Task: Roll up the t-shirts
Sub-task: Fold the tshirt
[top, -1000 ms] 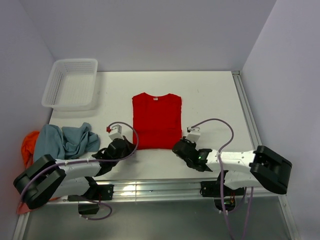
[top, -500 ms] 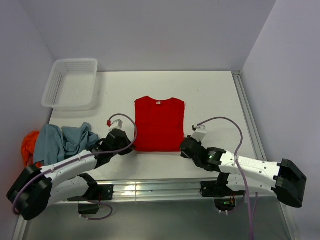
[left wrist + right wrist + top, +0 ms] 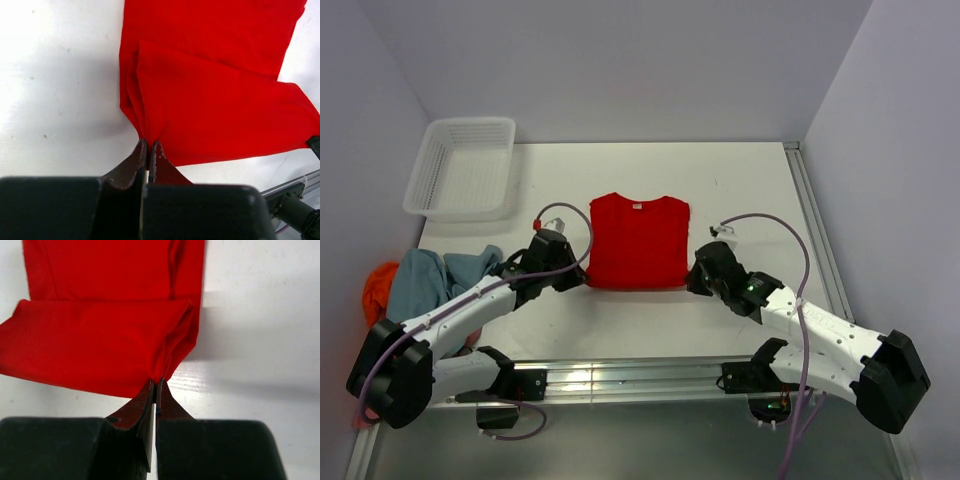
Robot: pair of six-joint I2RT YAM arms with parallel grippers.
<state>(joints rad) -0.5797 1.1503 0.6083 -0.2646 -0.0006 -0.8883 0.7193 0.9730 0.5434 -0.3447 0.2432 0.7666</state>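
My left claw [image 3: 149,146] and right claw [image 3: 155,385] are clamped on the near corners of the red shirt [image 3: 638,240], roll just starting; next I should turn both over evenly.

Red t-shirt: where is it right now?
In the top view the red t-shirt lies centred on the table, collar at the far end, with the left gripper pinching its near left corner and the right gripper its near right corner.

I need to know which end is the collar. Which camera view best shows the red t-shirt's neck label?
The top external view: the white neck label sits at the far edge of the red t-shirt, small but distinct. Both wrist views show only red cloth at the near, folded-over end; no label appears in either.
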